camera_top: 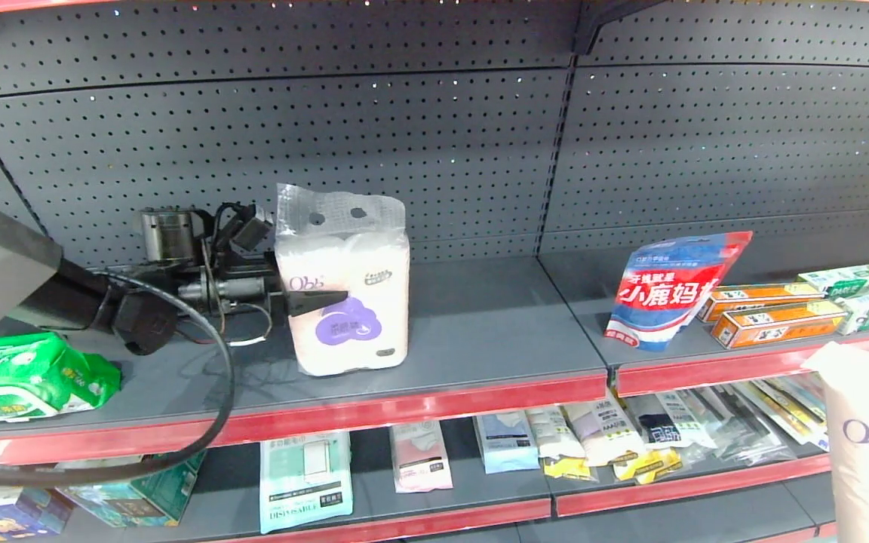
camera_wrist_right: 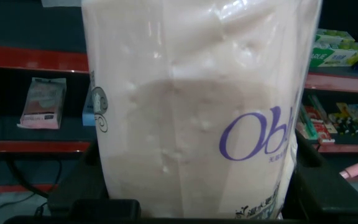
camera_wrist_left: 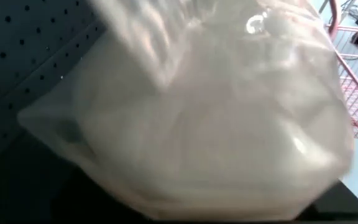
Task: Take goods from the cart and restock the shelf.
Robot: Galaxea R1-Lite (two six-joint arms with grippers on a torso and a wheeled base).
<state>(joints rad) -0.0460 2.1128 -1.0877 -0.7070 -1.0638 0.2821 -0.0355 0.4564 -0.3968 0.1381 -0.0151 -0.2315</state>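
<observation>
A white tissue roll pack (camera_top: 348, 294) with a purple logo is held upright over the grey shelf board (camera_top: 480, 332), left of the middle. My left gripper (camera_top: 329, 296) reaches in from the left and is shut on it: one black finger (camera_top: 314, 300) lies across its front face, the other is hidden behind it. Up close, the same pack (camera_wrist_left: 204, 124) is seen against the pegboard. A second tissue pack (camera_top: 868, 445) hangs low at the right, in front of the lower shelves, with my right gripper (camera_wrist_right: 197, 205) shut on it (camera_wrist_right: 197, 112).
A green wipes pack (camera_top: 27, 377) lies at the shelf's left end. A blue and red pouch (camera_top: 668, 290), orange boxes (camera_top: 774, 313) and green boxes (camera_top: 857, 290) fill the right bay. Small packets (camera_top: 419, 456) lie on the lower shelf. A pink wire cart (camera_wrist_left: 356, 81) stands behind.
</observation>
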